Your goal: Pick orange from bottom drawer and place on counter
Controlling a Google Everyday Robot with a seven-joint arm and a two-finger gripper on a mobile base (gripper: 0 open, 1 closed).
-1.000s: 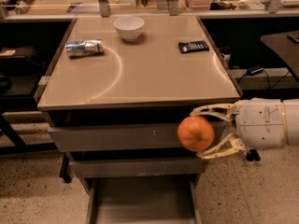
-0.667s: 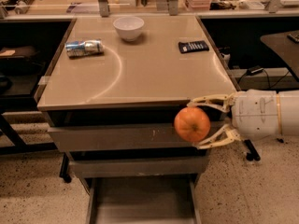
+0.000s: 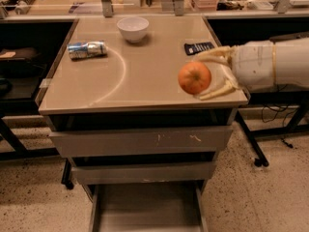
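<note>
Lifted from drawer-front level, the gripper [image 3: 206,77] now carries the orange [image 3: 194,78], fingers clamped around it, over the worktop [image 3: 145,76] near its front right corner. The bottom drawer [image 3: 147,211] stands open below. Likely only the set-down remains.

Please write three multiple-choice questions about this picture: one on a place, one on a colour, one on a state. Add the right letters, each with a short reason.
1. Where is the orange?
A. in the bottom drawer
B. in the tool, at the counter's right side
C. inside the bowl

2. What colour is the bowl?
A. white
B. red
C. black

3. How is the bottom drawer?
A. pulled open
B. pushed shut
C. removed

Answers:
1 B: the tool grips it over the counter.
2 A: it is plain white.
3 A: its bare floor shows.
</note>
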